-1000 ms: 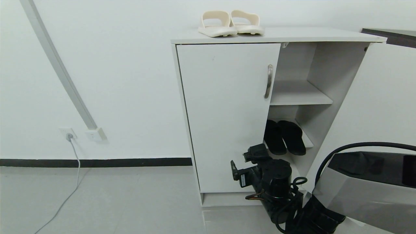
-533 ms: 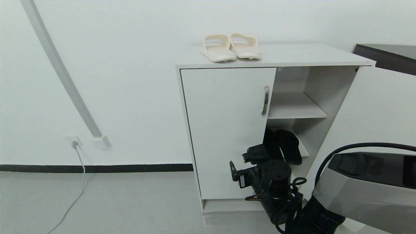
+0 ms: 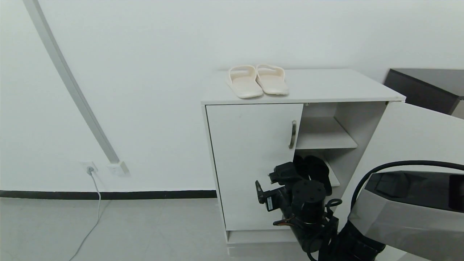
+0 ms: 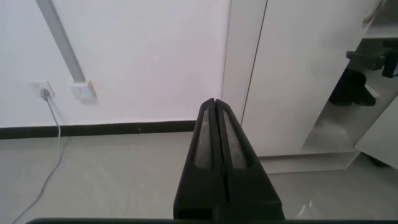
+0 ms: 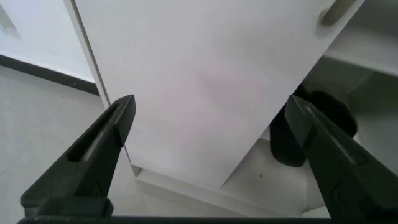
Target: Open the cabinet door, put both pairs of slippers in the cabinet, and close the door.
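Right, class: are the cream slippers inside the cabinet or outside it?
Outside. The cream slippers lie side by side on the cabinet top.

The right arm [image 3: 308,203] is matt black — a round, capped joint housing with a small white label [image 3: 270,203] beside it and a thick black cable [image 3: 398,163]. The right gripper [image 5: 210,102] has black tapered fingers [image 5: 93,149]. The left gripper [image 4: 215,106] is black too, with grey inset pads [image 4: 201,146].
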{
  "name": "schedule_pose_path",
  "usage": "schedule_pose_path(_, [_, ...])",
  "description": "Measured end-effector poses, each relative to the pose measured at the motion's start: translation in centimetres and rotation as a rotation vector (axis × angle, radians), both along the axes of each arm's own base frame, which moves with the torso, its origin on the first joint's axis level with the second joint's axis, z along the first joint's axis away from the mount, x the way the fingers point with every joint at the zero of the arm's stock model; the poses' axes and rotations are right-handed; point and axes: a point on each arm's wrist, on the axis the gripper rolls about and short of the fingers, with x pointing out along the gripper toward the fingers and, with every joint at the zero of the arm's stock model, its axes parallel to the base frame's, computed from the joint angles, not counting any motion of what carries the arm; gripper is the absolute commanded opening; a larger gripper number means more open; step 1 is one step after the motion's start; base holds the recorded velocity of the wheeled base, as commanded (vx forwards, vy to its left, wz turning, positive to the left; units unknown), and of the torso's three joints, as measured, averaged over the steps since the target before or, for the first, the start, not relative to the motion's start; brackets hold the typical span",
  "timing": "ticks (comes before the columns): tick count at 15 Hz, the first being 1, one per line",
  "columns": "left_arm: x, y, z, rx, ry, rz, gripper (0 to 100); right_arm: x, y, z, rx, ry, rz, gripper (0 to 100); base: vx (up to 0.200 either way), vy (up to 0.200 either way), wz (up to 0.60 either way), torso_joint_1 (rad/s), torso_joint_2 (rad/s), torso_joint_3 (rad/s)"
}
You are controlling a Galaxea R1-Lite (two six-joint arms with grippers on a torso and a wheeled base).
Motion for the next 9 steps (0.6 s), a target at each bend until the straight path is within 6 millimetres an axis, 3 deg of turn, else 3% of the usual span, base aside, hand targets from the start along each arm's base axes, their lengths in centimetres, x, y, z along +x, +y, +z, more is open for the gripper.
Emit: schedule_pose_path(9, [0.00, 0.00, 0.00, 0.000, 0.000, 0.000, 0, -0.15, 0.02, -0.03, 0.001, -0.002, 0.004, 100, 0.000, 0.000, 0.00, 0.205, -0.51, -0.312])
